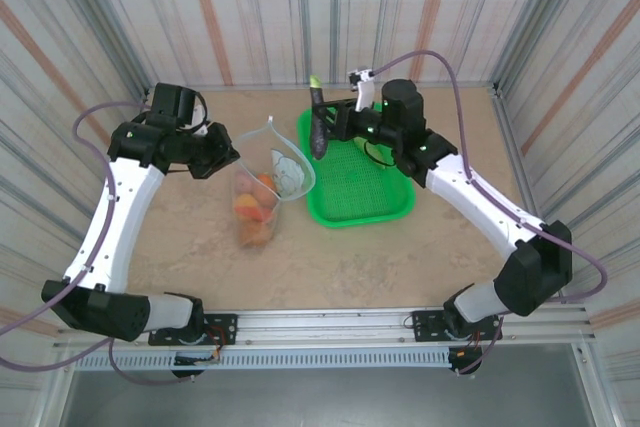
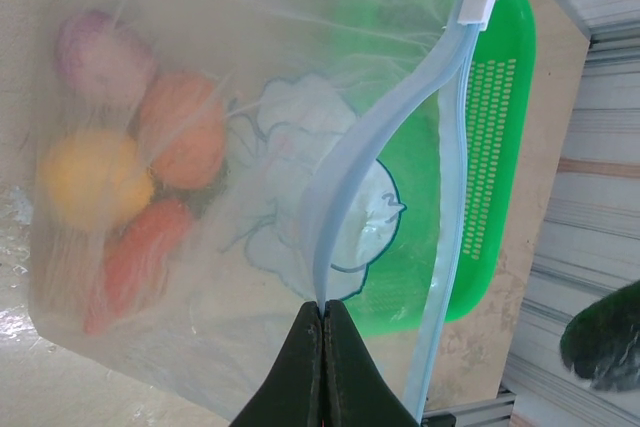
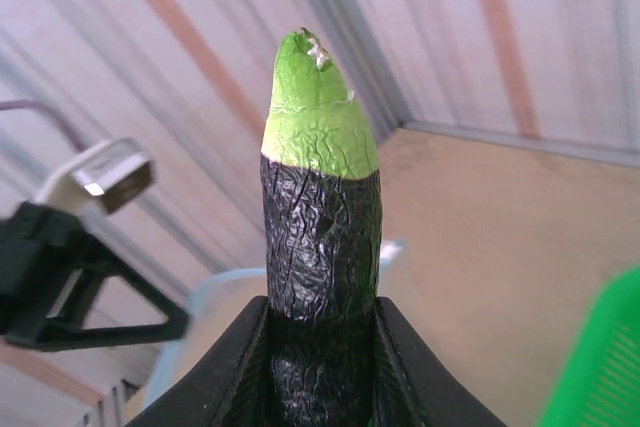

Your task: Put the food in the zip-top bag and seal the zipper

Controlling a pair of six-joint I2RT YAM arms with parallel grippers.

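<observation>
**First onlooker:** Nearest the arms' bases, on the sandy table (image 1: 400, 257), is the zip-top bag (image 1: 262, 197), already part-loaded. Through the plastic I make out a purple onion (image 2: 100, 47), a yellow fruit (image 2: 95, 177) and what looks like a carrot (image 2: 140, 257).

**Second onlooker:** And the left gripper (image 2: 322, 347)?

**First onlooker:** Its fingers are pressed together on the pale blue zipper (image 2: 345, 187), pinching one lip so the mouth gapes upward. The white slider (image 2: 478, 2) sits at the strip's far end.

**Second onlooker:** Beyond that, the green basket (image 1: 360, 192), just beside the bag.

**First onlooker:** Farthest back, over the basket's far left corner, the right gripper (image 3: 320, 357) is clamped on a green-tipped dark vegetable (image 3: 320, 237). It grips the dark body low down, with the green end sticking up above the fingertips.

**Second onlooker:** So that piece of food goes in next, I'd judge.

**First onlooker:** Likely. To do it well, the arm should carry it across to the open mouth and lead with the hanging dark end, then drop it between the two lips, not onto the rim. The bag is floppy, and a knock could fold the mouth shut. The left pinch should hold firm until the piece is clear inside.
</observation>
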